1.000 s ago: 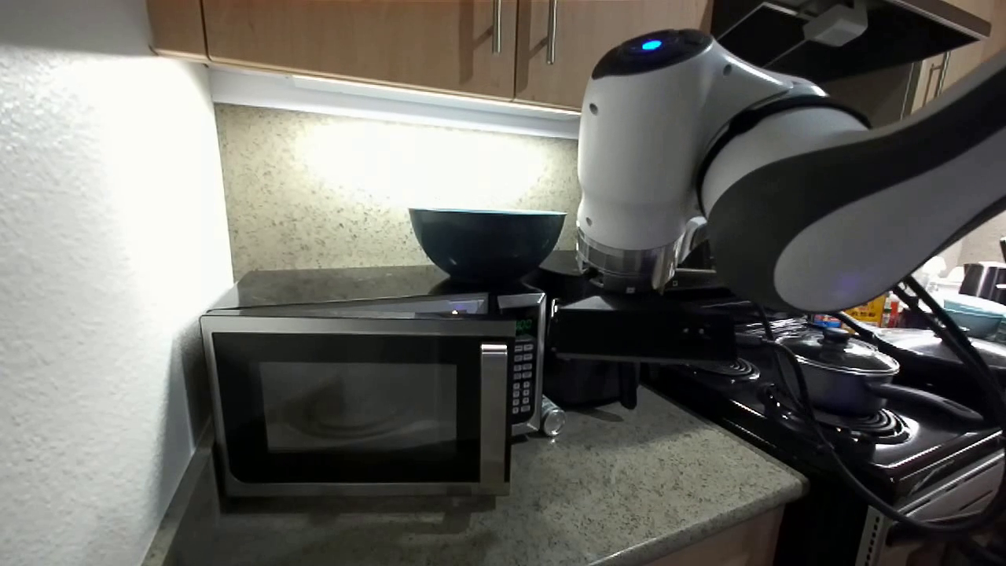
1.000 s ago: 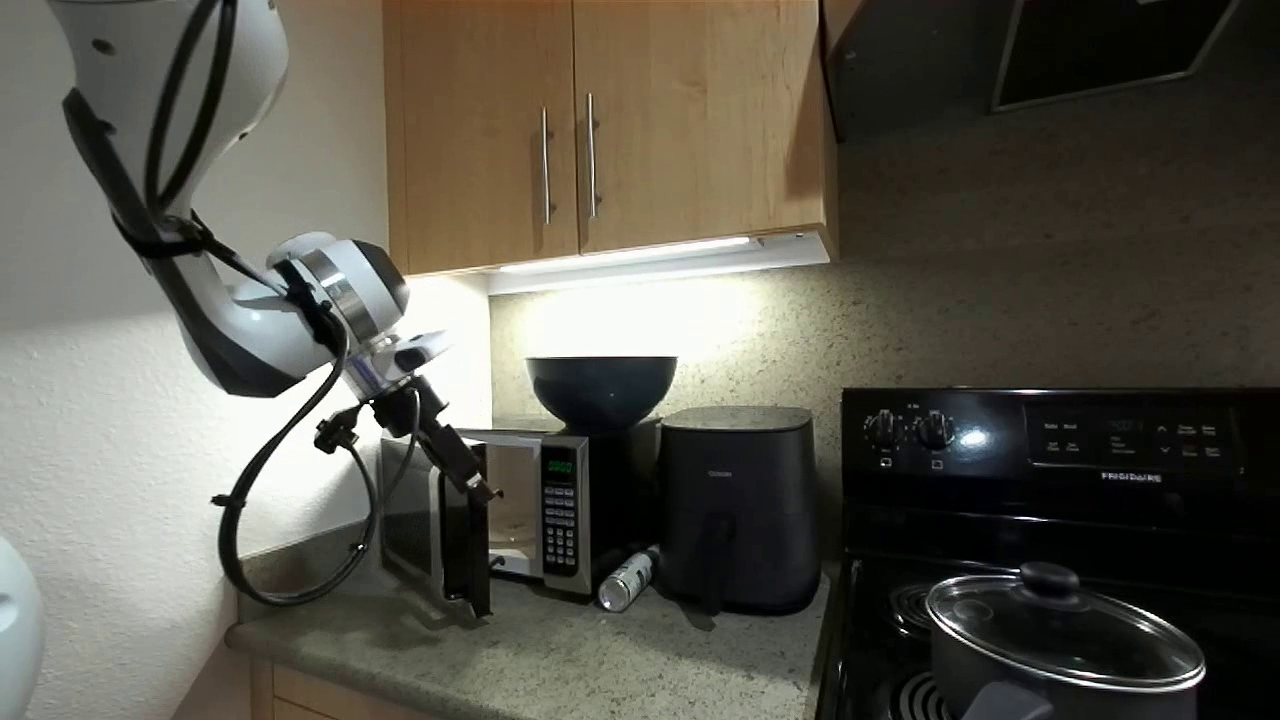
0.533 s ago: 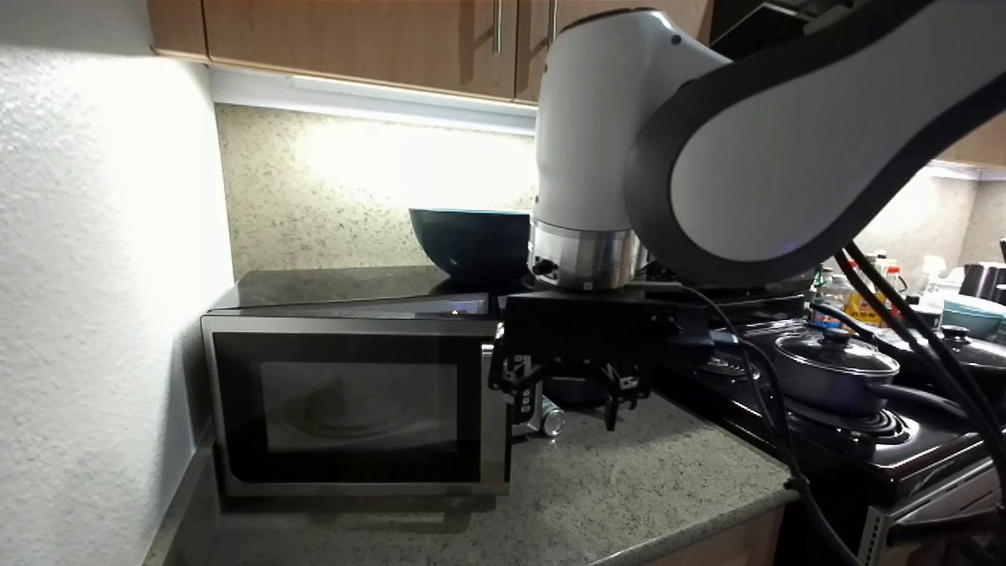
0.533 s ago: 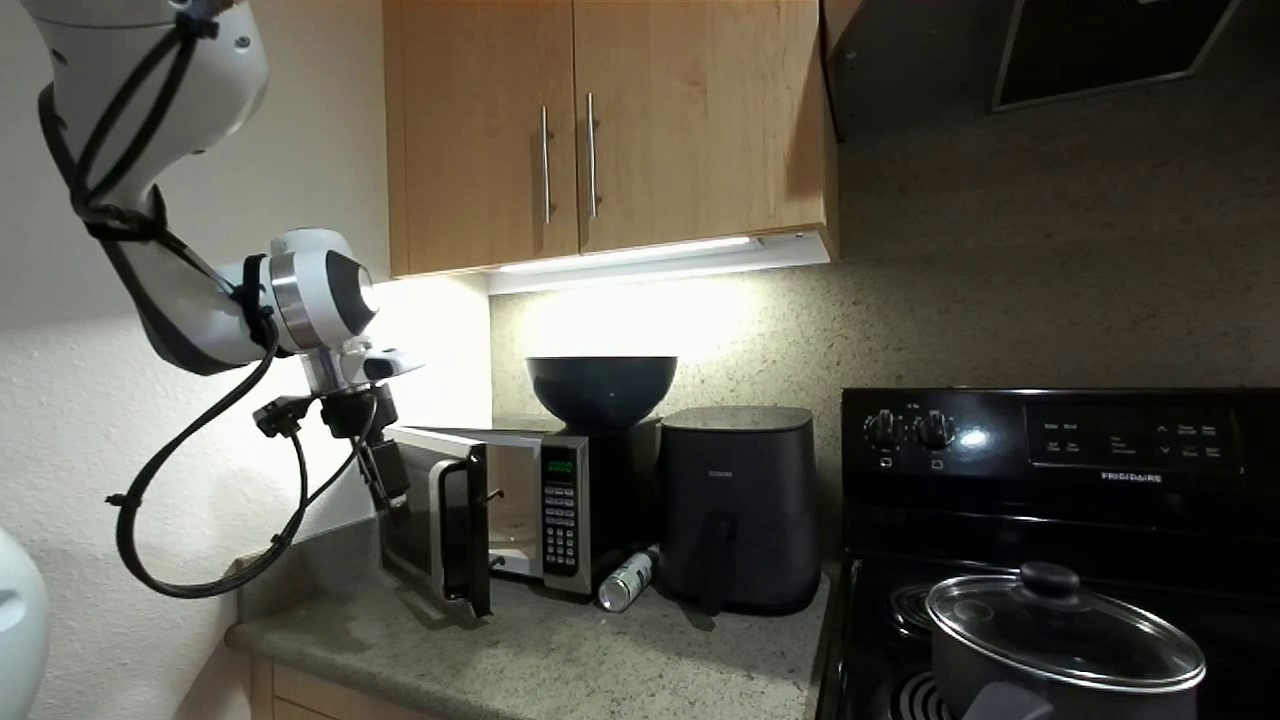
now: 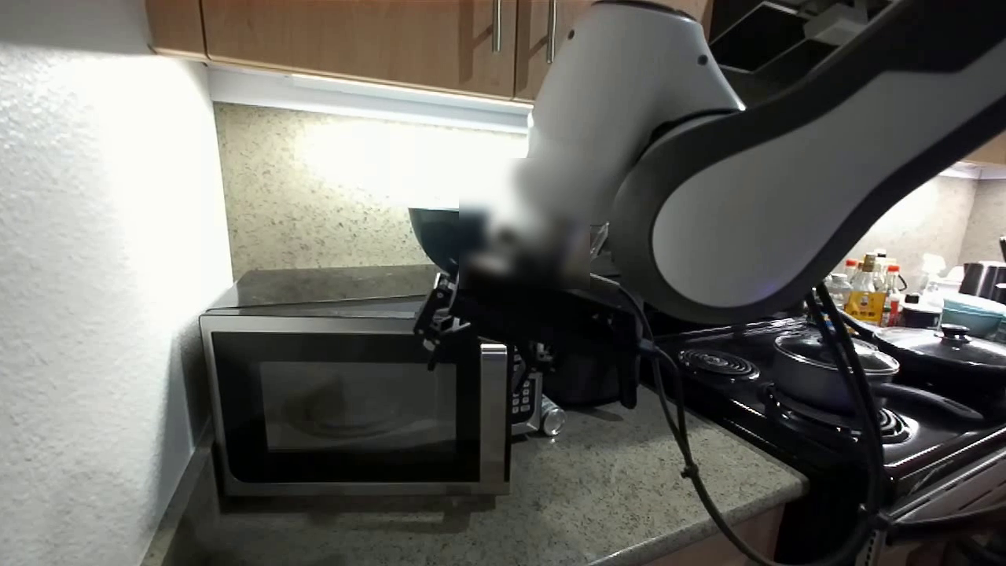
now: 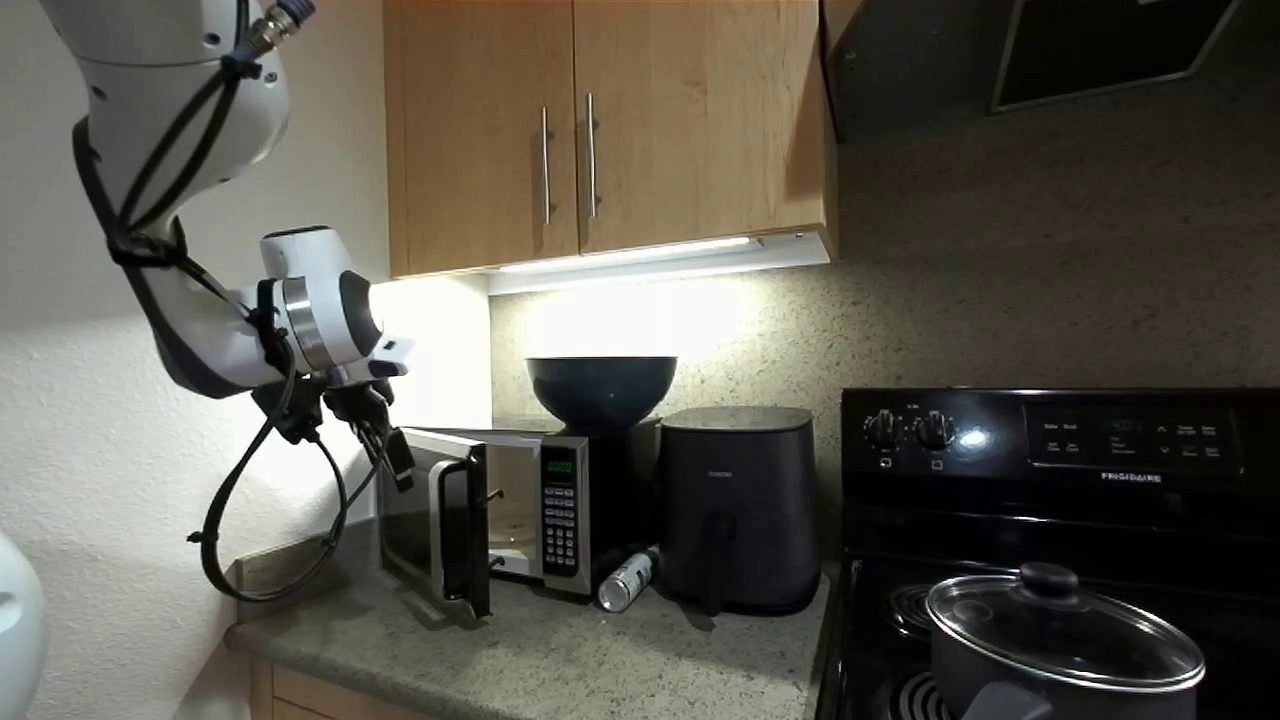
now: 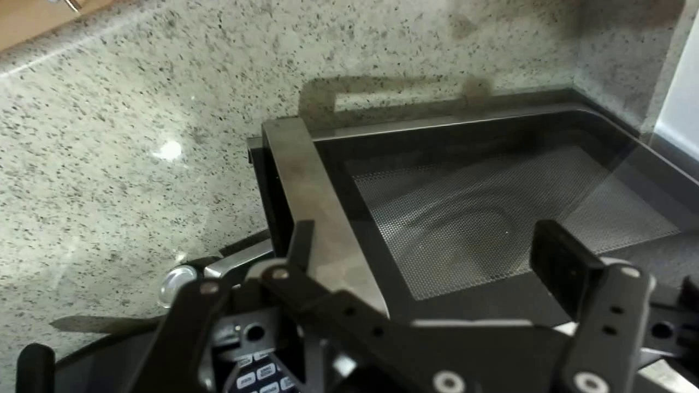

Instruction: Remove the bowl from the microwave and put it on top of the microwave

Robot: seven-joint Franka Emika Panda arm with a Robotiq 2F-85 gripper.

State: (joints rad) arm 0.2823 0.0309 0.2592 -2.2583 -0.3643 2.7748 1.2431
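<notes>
The dark blue-black bowl [image 6: 602, 390] sits upright on top of the microwave [image 6: 562, 515]; in an exterior view the arm covers much of the bowl [image 5: 435, 234]. The microwave's door [image 6: 437, 515] stands ajar, with a strip of pale interior showing beside the button panel. My gripper [image 7: 428, 245] is open, with nothing gripped between its fingers. It hangs at the outer face of the door, near the top corner on the handle side. Seen from the wrist, the steel handle [image 7: 317, 202] runs by the left finger, and the mesh window [image 7: 469, 218] lies beyond the gap.
A black air fryer [image 6: 740, 510] stands beside the microwave, with a can [image 6: 628, 580] lying between them on the counter [image 6: 560, 660]. The stove carries a lidded pot [image 6: 1065, 640]. Wooden cabinets [image 6: 690, 120] hang above, and a wall [image 5: 94, 314] rises on the door's hinge side.
My gripper has moved from beyond the door's free edge to the outer side of the door, across its upper handle corner, and turned. Bowl and door have not visibly moved.
</notes>
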